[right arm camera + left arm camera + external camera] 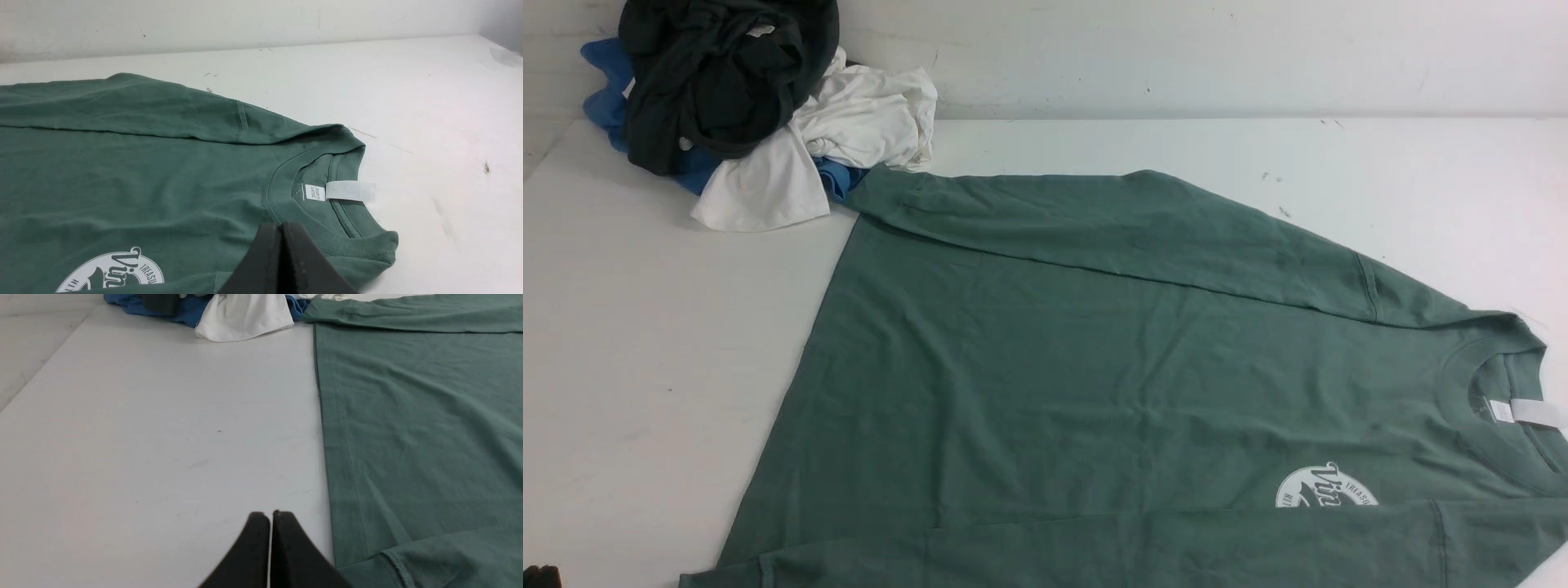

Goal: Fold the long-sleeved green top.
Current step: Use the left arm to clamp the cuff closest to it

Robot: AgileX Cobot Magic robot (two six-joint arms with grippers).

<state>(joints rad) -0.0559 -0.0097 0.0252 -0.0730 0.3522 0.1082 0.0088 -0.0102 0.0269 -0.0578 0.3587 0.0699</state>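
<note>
The green long-sleeved top [1094, 351] lies flat on the white table, neck to the right and hem to the left. Its far sleeve [1111, 220] is laid along the body, the cuff reaching the clothes pile. The near sleeve [1094, 551] lies along the front edge. A white round logo [1327, 490] and a white neck tag [1531, 412] show. My left gripper [270, 514] is shut and empty over bare table beside the hem [331, 416]. My right gripper [281, 225] is shut and empty, held well up on the near side of the top [143, 171], short of the collar.
A pile of a black garment [719, 73], a white one [849, 131] and a blue one [605, 90] sits at the table's back left corner. The white table [629, 327] runs left of the hem, with a wall [1176, 49] behind.
</note>
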